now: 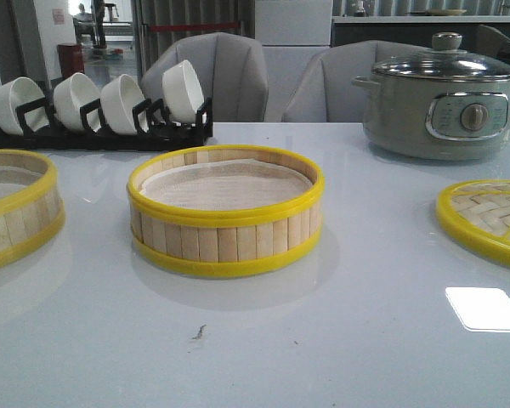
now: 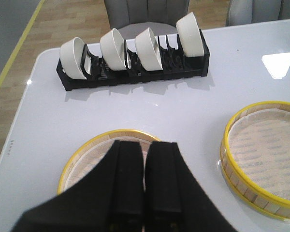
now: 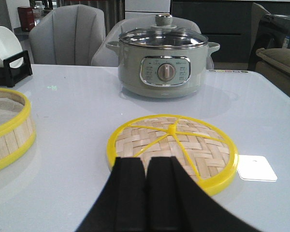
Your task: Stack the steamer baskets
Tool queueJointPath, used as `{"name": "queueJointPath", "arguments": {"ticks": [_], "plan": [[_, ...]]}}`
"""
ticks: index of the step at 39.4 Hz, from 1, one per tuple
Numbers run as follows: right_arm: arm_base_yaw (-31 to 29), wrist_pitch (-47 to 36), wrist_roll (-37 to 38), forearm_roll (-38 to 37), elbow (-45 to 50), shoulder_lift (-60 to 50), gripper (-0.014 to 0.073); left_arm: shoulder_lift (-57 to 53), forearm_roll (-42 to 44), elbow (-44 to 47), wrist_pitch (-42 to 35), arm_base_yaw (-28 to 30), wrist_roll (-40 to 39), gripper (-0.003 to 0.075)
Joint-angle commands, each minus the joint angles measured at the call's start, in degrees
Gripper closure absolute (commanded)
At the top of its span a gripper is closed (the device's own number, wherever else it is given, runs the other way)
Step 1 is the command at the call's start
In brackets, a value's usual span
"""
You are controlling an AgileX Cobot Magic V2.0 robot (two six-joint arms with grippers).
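Note:
One steamer basket (image 1: pixel 226 211) with a yellow rim and a white liner stands in the middle of the table; it also shows in the left wrist view (image 2: pixel 266 154). A second basket (image 1: pixel 13 208) stands at the left edge. My left gripper (image 2: pixel 145 147) is shut and empty, above this basket's (image 2: pixel 87 159) near part. The woven lid (image 1: pixel 486 219) lies flat at the right. My right gripper (image 3: pixel 146 162) is shut and empty, just before the lid (image 3: pixel 176 142). Neither gripper shows in the front view.
A black rack (image 1: pixel 102 127) with several white bowls stands at the back left. A grey-green electric pot (image 1: pixel 442 102) with a glass lid stands at the back right. Grey chairs stand behind the table.

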Motion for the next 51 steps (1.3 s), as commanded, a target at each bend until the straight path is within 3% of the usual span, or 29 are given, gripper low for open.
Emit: {"name": "queueJointPath", "arguments": {"ticks": [1, 44, 51], "plan": [[0.02, -5.18, -0.05, -0.18, -0.86, -1.11, 0.0543, 1.33, -0.08, -2.87, -3.08, -0.04, -0.45, 0.0633], [0.02, -5.18, -0.05, -0.18, -0.86, -1.11, 0.0543, 2.62, -0.46, -2.51, -4.67, -0.04, 1.29, 0.0633], [0.02, -8.18, -0.05, -0.21, -0.86, -1.11, 0.0543, 2.62, -0.46, -2.51, -4.67, -0.57, 1.29, 0.0633]]}}
